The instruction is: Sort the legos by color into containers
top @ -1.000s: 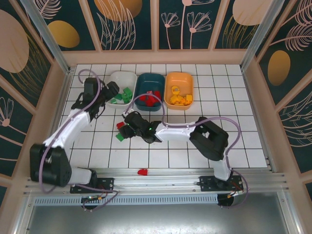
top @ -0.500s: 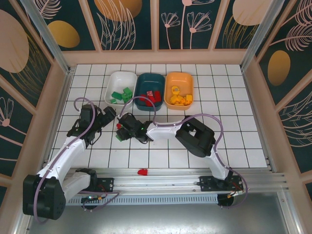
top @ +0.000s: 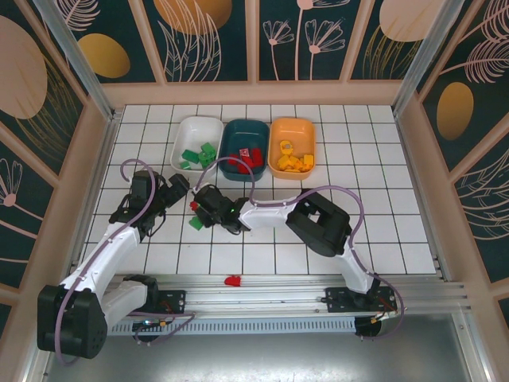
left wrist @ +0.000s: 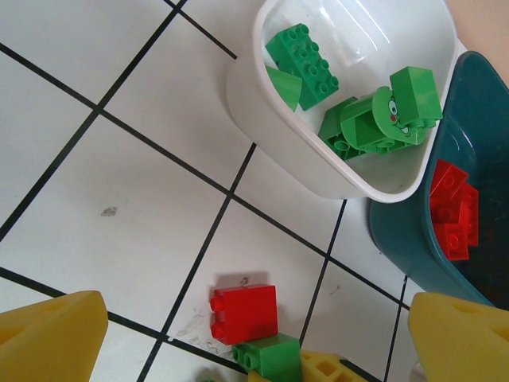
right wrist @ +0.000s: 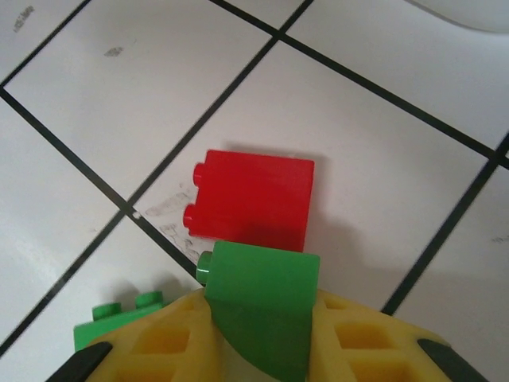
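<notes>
White tray holds green legos, teal tray red, orange tray yellow.

Fig.: right gripper, yellow fingers clamped on green brick. Red brick lies just ahead of fingertips, studs to left. 2nd green brick beside left finger. White tiles w/ black grout.

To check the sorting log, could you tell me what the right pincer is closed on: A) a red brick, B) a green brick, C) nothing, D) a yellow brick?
B: in the right wrist view the right pincer clamps a green brick; the red brick lies loose beyond it.
</notes>
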Action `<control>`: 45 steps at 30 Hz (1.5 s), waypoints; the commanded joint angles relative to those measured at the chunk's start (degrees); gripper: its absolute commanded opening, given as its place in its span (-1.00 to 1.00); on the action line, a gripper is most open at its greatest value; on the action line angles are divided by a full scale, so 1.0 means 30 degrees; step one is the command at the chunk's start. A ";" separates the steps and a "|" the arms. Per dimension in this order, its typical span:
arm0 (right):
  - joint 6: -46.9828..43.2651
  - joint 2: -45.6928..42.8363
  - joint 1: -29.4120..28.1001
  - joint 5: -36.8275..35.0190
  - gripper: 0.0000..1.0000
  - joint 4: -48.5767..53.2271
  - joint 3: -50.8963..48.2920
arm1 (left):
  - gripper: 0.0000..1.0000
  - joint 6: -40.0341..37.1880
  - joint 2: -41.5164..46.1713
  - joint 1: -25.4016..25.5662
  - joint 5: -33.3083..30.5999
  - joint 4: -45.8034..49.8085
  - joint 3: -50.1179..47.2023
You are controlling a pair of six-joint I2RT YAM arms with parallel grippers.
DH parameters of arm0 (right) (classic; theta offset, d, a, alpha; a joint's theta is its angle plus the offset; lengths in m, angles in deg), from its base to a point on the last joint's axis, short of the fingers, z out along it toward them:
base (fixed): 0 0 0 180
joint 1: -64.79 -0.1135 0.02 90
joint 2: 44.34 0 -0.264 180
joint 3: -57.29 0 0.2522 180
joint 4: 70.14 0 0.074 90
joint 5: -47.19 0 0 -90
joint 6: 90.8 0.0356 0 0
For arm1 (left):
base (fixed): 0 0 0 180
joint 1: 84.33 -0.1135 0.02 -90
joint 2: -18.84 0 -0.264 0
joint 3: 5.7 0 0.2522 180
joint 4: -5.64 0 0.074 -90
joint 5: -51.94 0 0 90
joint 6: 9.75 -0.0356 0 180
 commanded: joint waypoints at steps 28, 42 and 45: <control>-0.2592 0.3046 0.4260 0.1619 -0.49 0.1126 0.8847 | 0.97 0.1979 0.2231 -0.0122 0.0497 -0.0106 -0.3923; -0.3139 0.4799 0.4026 0.1268 0.18 0.3132 1.2595 | 0.98 0.1514 0.1849 -0.0126 0.1739 -0.0613 -0.3904; -0.3235 0.3924 0.3817 0.1023 0.20 0.2764 1.2073 | 0.97 0.1606 0.1672 -0.0125 0.2021 -0.0394 -0.3598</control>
